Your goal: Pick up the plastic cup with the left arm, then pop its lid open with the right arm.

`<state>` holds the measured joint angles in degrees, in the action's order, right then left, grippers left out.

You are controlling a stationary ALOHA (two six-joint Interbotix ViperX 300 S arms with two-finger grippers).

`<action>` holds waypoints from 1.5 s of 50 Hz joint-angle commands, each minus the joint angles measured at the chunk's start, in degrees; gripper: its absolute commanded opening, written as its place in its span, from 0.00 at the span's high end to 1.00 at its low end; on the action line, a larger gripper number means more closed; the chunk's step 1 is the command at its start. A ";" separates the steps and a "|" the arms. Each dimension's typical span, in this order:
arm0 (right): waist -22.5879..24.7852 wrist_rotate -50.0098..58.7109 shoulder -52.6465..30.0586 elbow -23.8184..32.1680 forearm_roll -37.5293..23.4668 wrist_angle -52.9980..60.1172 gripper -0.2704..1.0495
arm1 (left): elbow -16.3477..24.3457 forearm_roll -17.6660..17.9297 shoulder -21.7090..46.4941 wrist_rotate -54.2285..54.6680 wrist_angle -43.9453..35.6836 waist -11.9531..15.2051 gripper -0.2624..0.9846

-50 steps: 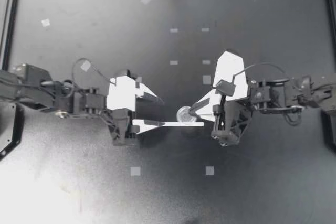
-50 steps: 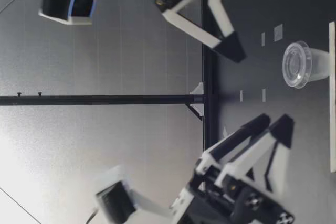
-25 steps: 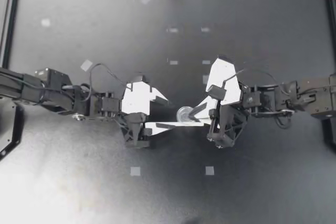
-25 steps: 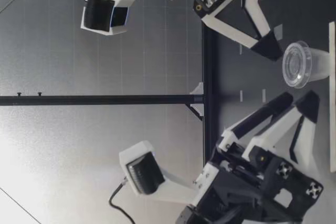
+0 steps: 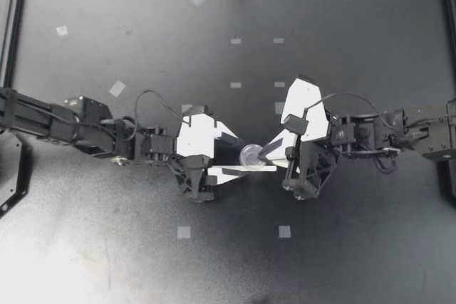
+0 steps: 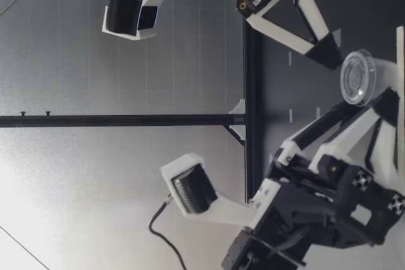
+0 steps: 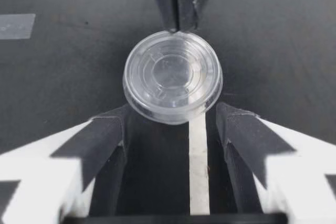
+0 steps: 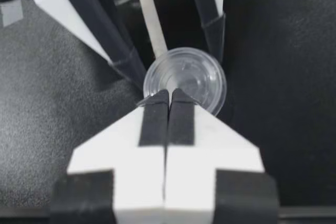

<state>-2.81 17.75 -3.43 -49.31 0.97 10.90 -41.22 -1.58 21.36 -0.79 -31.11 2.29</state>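
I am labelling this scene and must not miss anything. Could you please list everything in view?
Lidded clear plastic cup: one, transparent, upright, centre of view.
White strip: one, white, flat on the table by the cup.
Tape squares: several, pale, scattered over the table.
Table: one, black.
Left gripper: one, black and white, open, fingers either side of the cup.
Right gripper: one, black and white, shut, tips at the cup's lid.

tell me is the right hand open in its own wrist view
No, the right hand has its fingers pressed flat together, with the tips at the rim of the clear cup.
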 commanded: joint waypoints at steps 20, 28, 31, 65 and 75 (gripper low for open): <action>-1.14 0.18 -1.58 0.00 0.00 1.85 0.99 | 1.58 0.00 0.18 0.09 -0.62 0.00 0.35; -1.14 0.70 -0.88 -0.70 0.00 1.93 0.99 | 1.76 0.00 0.44 0.09 -0.62 0.00 0.35; -1.14 0.88 -0.88 -0.79 0.00 1.85 0.99 | 2.02 0.00 0.35 0.35 -0.35 0.00 0.35; -1.14 1.93 0.44 -1.76 0.00 4.48 0.99 | 5.62 0.35 -0.18 0.79 7.73 0.00 0.56; -1.14 7.73 10.11 -4.48 1.23 3.87 0.97 | 4.22 0.35 -3.96 -0.09 8.70 0.09 0.61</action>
<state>-3.52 23.47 1.41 -53.35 1.85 14.68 -36.91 -1.23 21.27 -0.70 -22.32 2.20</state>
